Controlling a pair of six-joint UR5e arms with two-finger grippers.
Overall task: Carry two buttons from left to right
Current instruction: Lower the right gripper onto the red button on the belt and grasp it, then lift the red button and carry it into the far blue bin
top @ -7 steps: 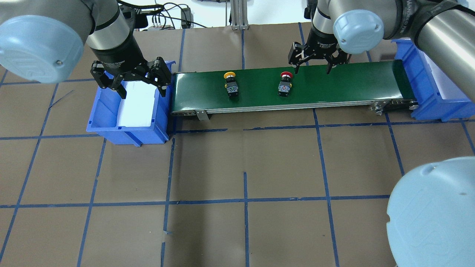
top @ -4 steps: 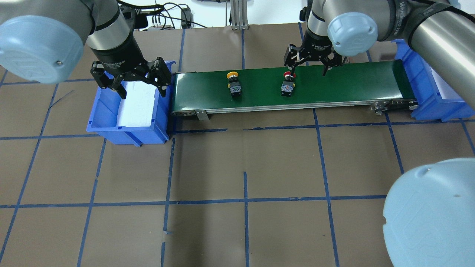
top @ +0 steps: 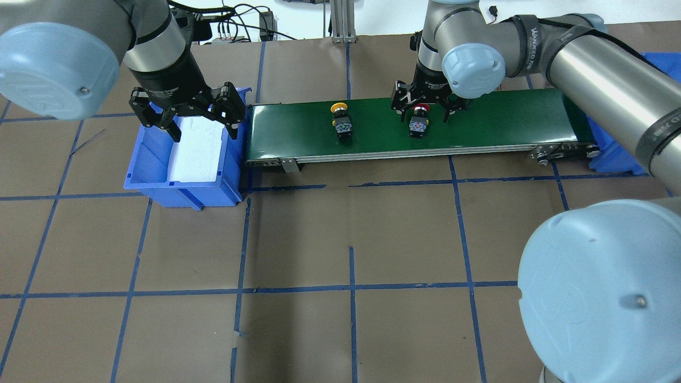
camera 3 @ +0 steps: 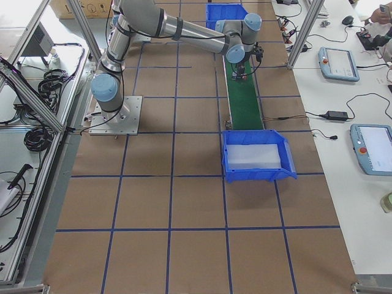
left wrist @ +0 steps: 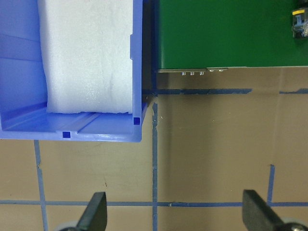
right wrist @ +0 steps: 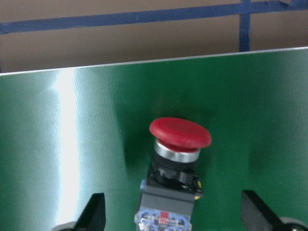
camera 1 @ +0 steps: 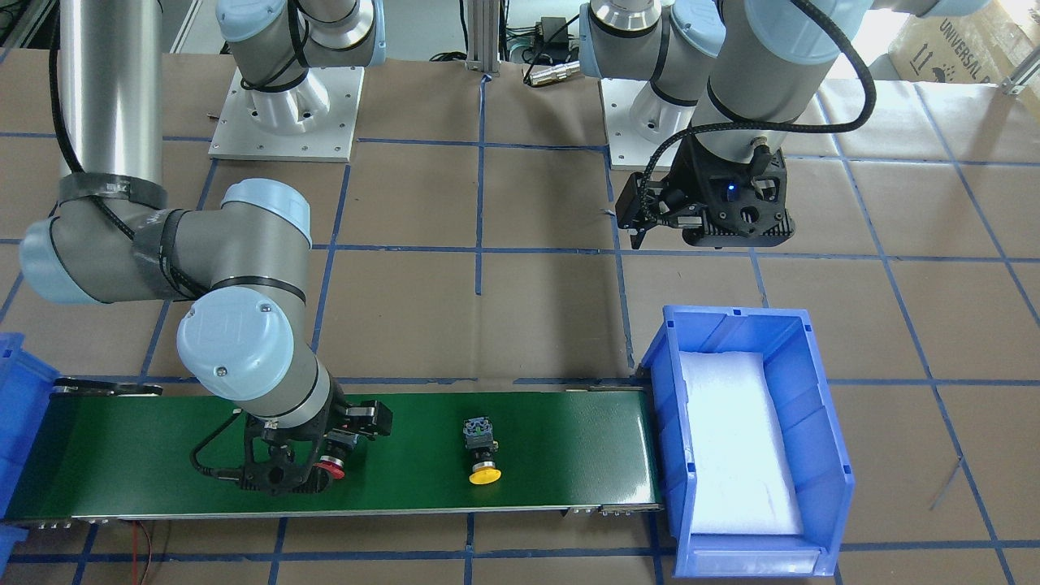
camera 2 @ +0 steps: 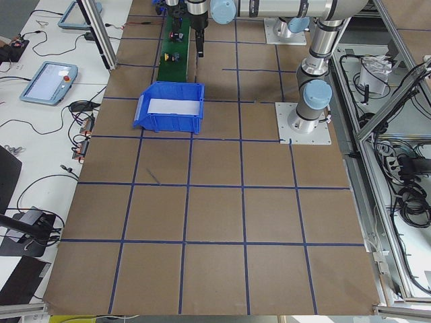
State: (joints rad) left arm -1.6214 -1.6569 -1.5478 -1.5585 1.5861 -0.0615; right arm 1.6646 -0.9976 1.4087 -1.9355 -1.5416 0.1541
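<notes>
Both buttons lie on their sides on the green conveyor belt (top: 495,119). The yellow button (top: 342,119) (camera 1: 483,457) rests nearer the belt's left end, alone. The red button (top: 420,119) (right wrist: 178,159) lies between the fingers of my right gripper (top: 423,110) (right wrist: 175,216), which is open and straddles it without touching. My left gripper (top: 205,130) (left wrist: 175,216) hangs open and holds nothing, above the near right corner of the left blue bin (top: 181,187). In the left wrist view the yellow button (left wrist: 301,24) only peeks in at the top right corner.
White foam (top: 197,149) lines the left bin at the belt's left end. A second blue bin (top: 612,155) sits at the belt's right end, mostly hidden by my right arm. Brown table paper with blue tape lines surrounds the belt.
My right gripper has moved left and down until it straddles the red button. Both buttons have drifted slightly right on the belt. The left arm has stayed still.
</notes>
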